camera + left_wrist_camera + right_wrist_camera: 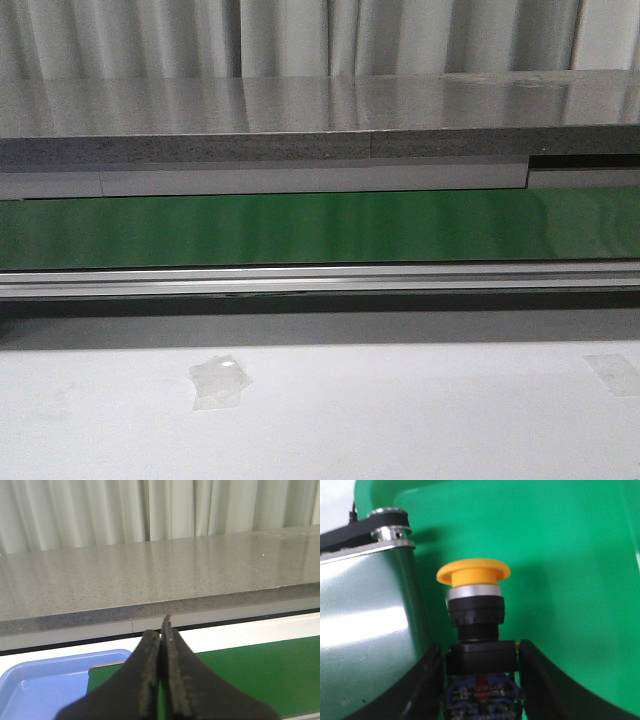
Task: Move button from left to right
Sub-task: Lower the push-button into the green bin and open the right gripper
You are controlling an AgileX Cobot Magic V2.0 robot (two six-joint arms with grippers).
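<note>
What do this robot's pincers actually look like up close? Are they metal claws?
Not bare metal, as far as the wrist views show. The left gripper has two matte black fingers that broaden toward the base, with smooth, curved surfaces. The right gripper has the same smooth, curved black fingers. No cables or markings are visible.

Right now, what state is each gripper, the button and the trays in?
Left gripper: shut, empty.
Right gripper: shut on the button.
Button: held by its black body, yellow cap outward, over the green tray.
Green tray: visible part empty.
Blue tray: visible part empty.
</note>
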